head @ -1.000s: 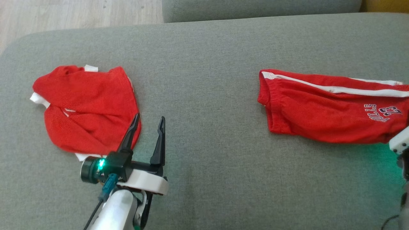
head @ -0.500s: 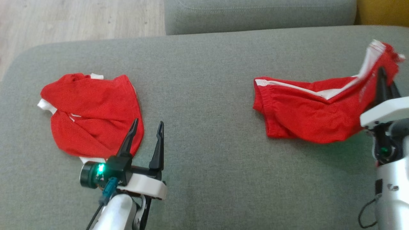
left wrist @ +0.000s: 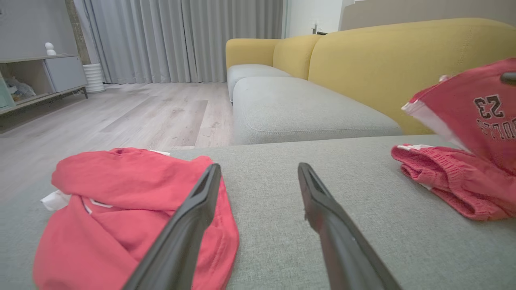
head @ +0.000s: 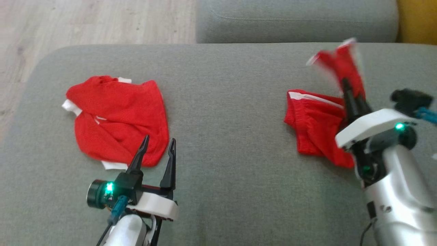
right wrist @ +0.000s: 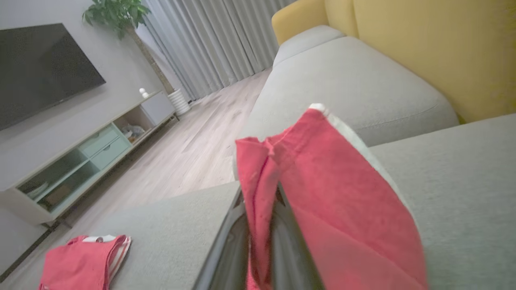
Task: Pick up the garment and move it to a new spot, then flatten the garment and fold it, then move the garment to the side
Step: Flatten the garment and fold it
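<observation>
The garment (head: 314, 119), red shorts with a white side stripe and a "23" print, lies at the right of the grey cushion (head: 232, 102). Its right end is lifted and blurred above the rest. My right gripper (head: 345, 82) is shut on that raised end, and in the right wrist view the red cloth (right wrist: 322, 193) is pinched between the fingers of the gripper (right wrist: 260, 225). My left gripper (head: 159, 138) stands open and holds nothing, just above the cushion at the lower right edge of a second red garment (head: 119, 116). In the left wrist view the open gripper (left wrist: 260, 167) faces bare cushion.
The second red garment (left wrist: 121, 201), mesh with white trim, lies crumpled at the cushion's left. A grey seat (left wrist: 290, 108) and a yellow sofa back (left wrist: 403, 60) stand behind the cushion. Wooden floor (head: 85, 20) lies past the far left edge. A low TV cabinet (right wrist: 80, 161) stands across the room.
My right gripper has raised the shorts' right end off the cushion and carried it leftward over the rest. The head camera shifted. My left gripper stayed open in place.
</observation>
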`<state>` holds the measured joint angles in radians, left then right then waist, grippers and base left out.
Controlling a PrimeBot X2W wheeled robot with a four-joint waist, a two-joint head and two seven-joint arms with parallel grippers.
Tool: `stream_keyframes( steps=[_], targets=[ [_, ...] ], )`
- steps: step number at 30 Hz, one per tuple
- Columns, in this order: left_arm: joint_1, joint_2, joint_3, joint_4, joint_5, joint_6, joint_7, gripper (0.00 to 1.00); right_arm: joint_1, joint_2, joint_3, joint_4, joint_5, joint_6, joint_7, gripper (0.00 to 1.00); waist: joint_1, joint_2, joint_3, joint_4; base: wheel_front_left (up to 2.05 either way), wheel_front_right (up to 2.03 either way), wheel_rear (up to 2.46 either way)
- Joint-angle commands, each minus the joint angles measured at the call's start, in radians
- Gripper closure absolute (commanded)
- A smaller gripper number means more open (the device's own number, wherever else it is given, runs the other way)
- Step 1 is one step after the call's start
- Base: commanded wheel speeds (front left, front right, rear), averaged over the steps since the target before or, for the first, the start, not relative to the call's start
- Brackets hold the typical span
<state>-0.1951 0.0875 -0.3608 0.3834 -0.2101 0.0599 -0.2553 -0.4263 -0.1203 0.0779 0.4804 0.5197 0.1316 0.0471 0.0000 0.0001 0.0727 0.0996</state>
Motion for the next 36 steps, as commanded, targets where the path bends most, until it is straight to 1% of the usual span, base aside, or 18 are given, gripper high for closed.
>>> stream_keyframes(
  steps=[1, 10, 18, 19, 20, 23, 25, 28, 29, 30, 32, 34, 36],
  targets=[
    [-0.019, 0.011, 0.027, -0.026, 0.006, -0.003, -0.006, 0.0, -0.016, -0.006, 0.03, -0.026, 0.007, -0.001, -0.011, 1.0, 0.0, -0.0001, -0.003, 0.007, 0.0, 0.0, 0.0],
    [-0.006, 0.017, 0.019, -0.022, 0.001, 0.004, -0.006, 0.0, 0.002, -0.07, 0.259, 0.094, 0.01, -0.001, 0.005, 1.0, 0.0, -0.0001, -0.019, 0.022, 0.0, 0.0, 0.0],
    [-0.007, 0.023, 0.016, -0.023, -0.004, 0.013, -0.003, 0.0, 0.0, -0.133, 0.479, 0.145, 0.018, -0.001, 0.036, 1.0, 0.0, -0.0001, -0.023, -0.011, 0.0, 0.0, 0.0],
    [-0.008, 0.023, 0.016, -0.023, -0.006, 0.013, -0.003, 0.0, -0.005, -0.139, 0.504, 0.144, 0.012, -0.001, 0.029, 0.61, 0.0, -0.0001, -0.024, -0.018, 0.0, 0.0, 0.0],
    [-0.009, 0.023, 0.016, -0.022, -0.007, 0.014, -0.003, 0.0, -0.009, -0.141, 0.517, 0.144, 0.018, -0.001, 0.023, 0.0, 0.0, -0.0001, -0.024, -0.024, 0.0, 0.0, 0.0],
    [-0.014, 0.025, 0.017, -0.022, -0.011, 0.015, -0.003, 0.0, -0.029, -0.156, 0.54, 0.127, 0.027, -0.001, -0.008, 0.0, 0.0, -0.0001, -0.025, -0.049, 0.0, 0.0, 0.0],
    [-0.019, 0.025, 0.018, -0.026, -0.012, 0.016, -0.004, 0.0, -0.042, -0.169, 0.519, 0.112, 0.033, -0.001, -0.04, 0.0, 0.0, -0.0001, -0.025, -0.066, 0.0, 0.0, 0.0],
    [-0.026, 0.025, 0.026, -0.037, -0.016, 0.022, -0.005, 0.0, -0.048, -0.19, 0.459, 0.084, 0.038, -0.001, -0.093, 0.0, 0.0, -0.0001, -0.029, -0.094, 0.0, 0.0, 0.0],
    [-0.026, 0.025, 0.026, -0.037, -0.016, 0.022, -0.005, 0.0, -0.048, -0.19, 0.459, 0.084, 0.038, -0.001, -0.093, 0.0, 0.0, -0.0001, -0.029, -0.094, 0.0, 0.0, 0.0],
    [-0.031, 0.023, 0.03, -0.047, -0.018, 0.025, -0.005, 0.0, -0.041, -0.204, 0.4, 0.063, 0.031, -0.001, -0.137, 0.0, 0.0, -0.0001, -0.031, -0.11, 0.0, 0.0, 0.0],
    [-0.034, 0.021, 0.034, -0.056, -0.018, 0.027, -0.006, 0.0, -0.029, -0.214, 0.317, 0.046, -0.001, -0.001, -0.196, 0.0, 0.0, -0.0001, -0.033, -0.123, 0.0, 0.0, 0.0],
    [-0.037, 0.019, 0.041, -0.071, -0.018, 0.03, -0.006, 0.0, -0.008, -0.2, 0.227, 0.023, -0.045, -0.001, -0.245, 0.0, 0.0, -0.0001, -0.033, -0.136, 0.0, 0.0, 0.0],
    [-0.037, 0.017, 0.047, -0.087, -0.015, 0.032, -0.006, 0.0, 0.019, -0.18, 0.14, -0.007, -0.101, -0.001, -0.271, 0.0, 0.0, -0.0001, -0.032, -0.147, 0.0, 0.0, 0.0]
  ],
)
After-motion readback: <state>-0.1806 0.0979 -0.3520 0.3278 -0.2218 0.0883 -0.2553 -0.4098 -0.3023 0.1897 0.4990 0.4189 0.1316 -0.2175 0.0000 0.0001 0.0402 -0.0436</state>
